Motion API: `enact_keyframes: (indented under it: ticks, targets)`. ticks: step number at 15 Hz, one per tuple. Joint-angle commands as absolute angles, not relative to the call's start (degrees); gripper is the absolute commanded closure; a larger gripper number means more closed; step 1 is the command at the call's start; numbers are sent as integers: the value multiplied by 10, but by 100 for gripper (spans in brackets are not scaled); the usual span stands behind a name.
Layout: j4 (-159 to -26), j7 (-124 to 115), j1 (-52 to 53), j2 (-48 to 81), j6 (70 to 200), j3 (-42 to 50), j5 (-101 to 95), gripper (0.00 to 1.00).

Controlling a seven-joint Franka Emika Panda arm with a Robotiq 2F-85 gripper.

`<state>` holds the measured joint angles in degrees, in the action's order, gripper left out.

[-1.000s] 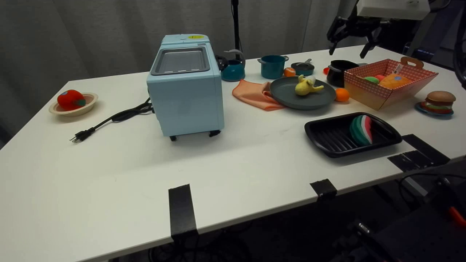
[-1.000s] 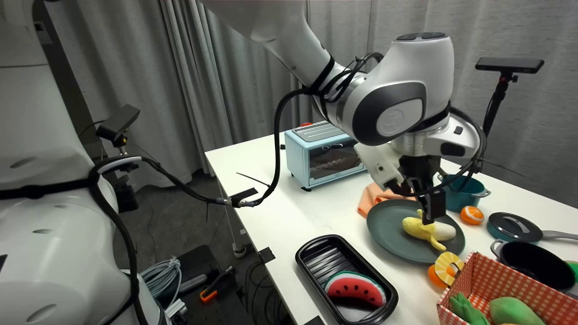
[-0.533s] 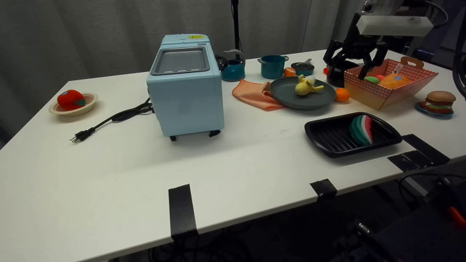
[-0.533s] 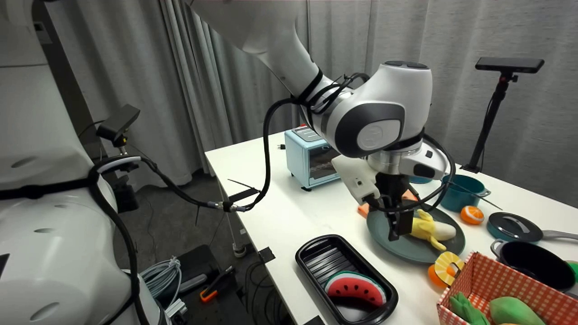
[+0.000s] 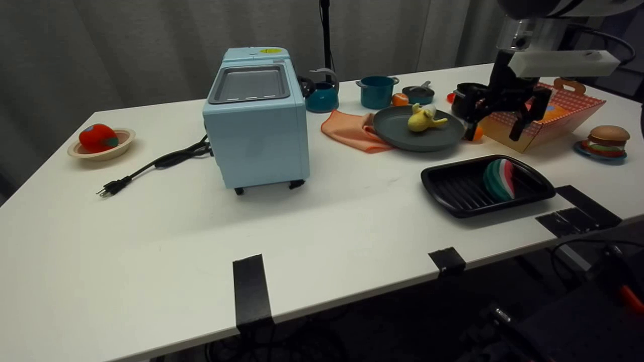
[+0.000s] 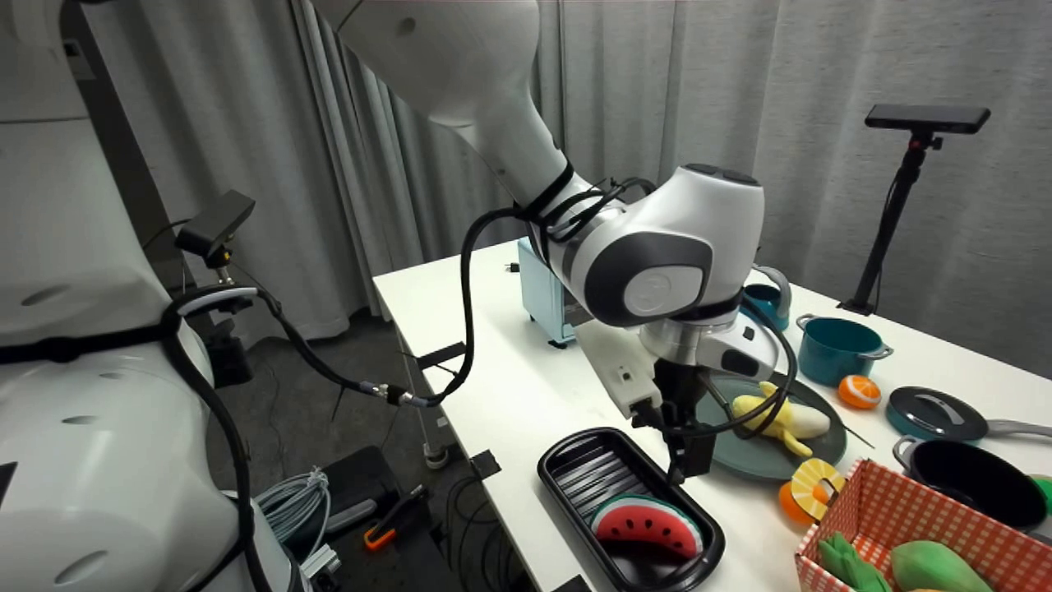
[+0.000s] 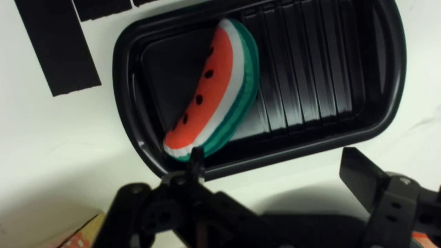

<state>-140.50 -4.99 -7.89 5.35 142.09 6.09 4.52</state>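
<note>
Near black tray (image 7: 310, 86), end effector (image 5: 493, 133) spread; wrist view: 1 finger (image 7: 197, 165) partly hides watermelon slice (image 7: 222, 93).

- I see a pale blue toaster oven (image 5: 257, 141) on the bench (image 5: 342, 241), cord (image 5: 171, 159) trailing.
- Red toy tomato (image 5: 97, 138) in beige bowl (image 5: 106, 155).
- Teal kettle (image 5: 322, 99) near teal pot (image 5: 376, 94).
- Toy burger (image 5: 608, 139) on blue saucer (image 5: 586, 151).
</note>
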Motion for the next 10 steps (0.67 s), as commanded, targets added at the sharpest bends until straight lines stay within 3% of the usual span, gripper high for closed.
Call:
enact_keyframes:
  ticks: [1,9,10]
  targets:
    - [-1423,-31,-81,61,1424,73,24,0]
    - [-1415,-30,-83,131,1449,84,11,0]
    - [-1413,-29,-84,140,1454,83,14,7]
